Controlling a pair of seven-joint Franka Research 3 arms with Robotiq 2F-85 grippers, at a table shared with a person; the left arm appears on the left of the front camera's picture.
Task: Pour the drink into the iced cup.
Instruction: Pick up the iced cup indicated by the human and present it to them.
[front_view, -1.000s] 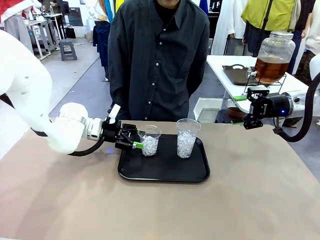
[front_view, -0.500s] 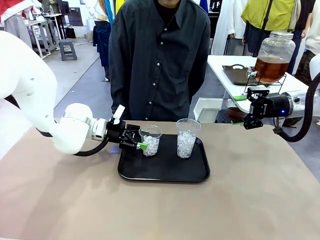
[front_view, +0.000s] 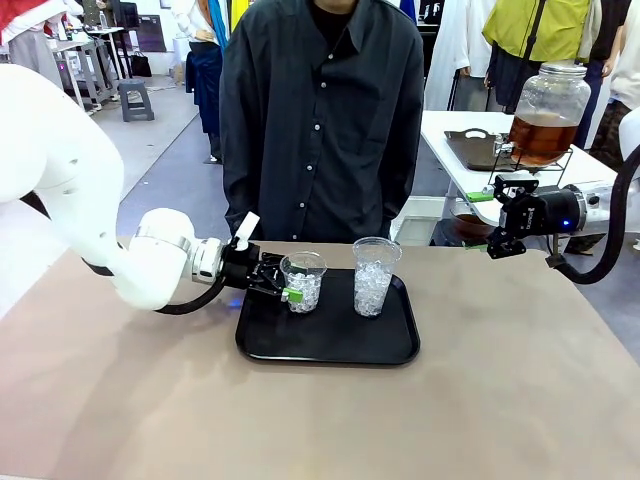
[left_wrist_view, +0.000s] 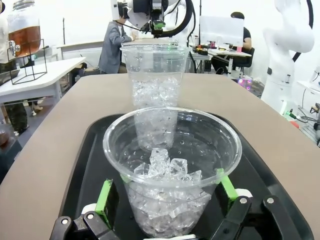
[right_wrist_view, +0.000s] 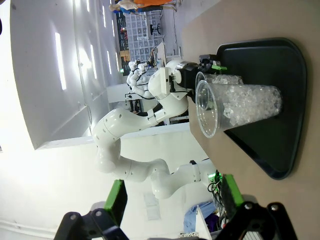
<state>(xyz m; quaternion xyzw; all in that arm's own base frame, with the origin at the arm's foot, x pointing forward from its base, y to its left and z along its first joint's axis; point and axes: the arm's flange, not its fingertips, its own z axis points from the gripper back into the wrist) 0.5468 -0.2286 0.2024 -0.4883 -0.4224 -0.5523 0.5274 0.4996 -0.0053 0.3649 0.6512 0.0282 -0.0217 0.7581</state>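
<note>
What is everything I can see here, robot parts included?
table: one, tan, across the foreground
tray: one, black, mid-table
shorter cup: one, clear, iced, tray's left
taller cup: one, clear, iced, tray's right
jar: one, clear glass, on a black stand, far right
drink: amber-brown, inside the jar
person: one, dark shirt, far side
left end effector: one, black, green pads, open around the shorter cup
right end effector: one, black, open, in the air near the table's far right corner
</note>
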